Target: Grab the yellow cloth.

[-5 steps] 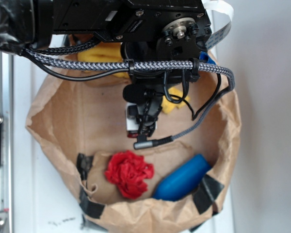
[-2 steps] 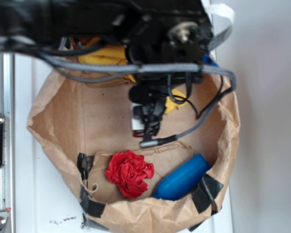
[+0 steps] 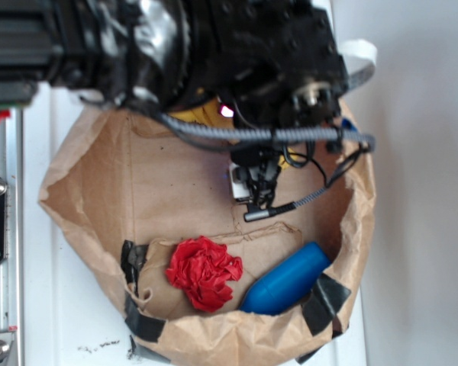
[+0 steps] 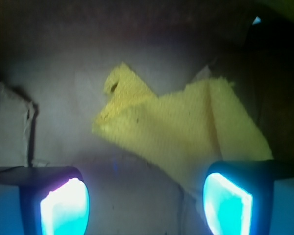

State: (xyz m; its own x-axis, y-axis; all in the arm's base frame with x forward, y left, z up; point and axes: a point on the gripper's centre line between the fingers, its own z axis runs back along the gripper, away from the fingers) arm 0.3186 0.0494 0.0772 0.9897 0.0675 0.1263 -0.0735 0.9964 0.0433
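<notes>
The yellow cloth (image 4: 186,129) lies crumpled on the brown paper floor, ahead of my gripper (image 4: 146,205) and slightly to its right. The gripper is open, with nothing between its two glowing cyan pads (image 4: 64,208). The right pad overlaps the cloth's lower edge in the wrist view; I cannot tell whether they touch. In the exterior view the black arm (image 3: 252,61) covers nearly all of the yellow cloth (image 3: 204,114), leaving only a small sliver showing at the back of the paper nest.
A rolled-down brown paper bag (image 3: 84,191) walls in the work area. A red ruffled wad (image 3: 204,272) and a blue cylinder (image 3: 286,280) lie at its front. Black tape patches (image 3: 324,301) hold the rim. A metal rail (image 3: 0,229) runs along the left.
The arm has shifted right and toward the front of the bag, and now hides most of the yellow cloth in the exterior view. The red wad and blue cylinder have not moved.
</notes>
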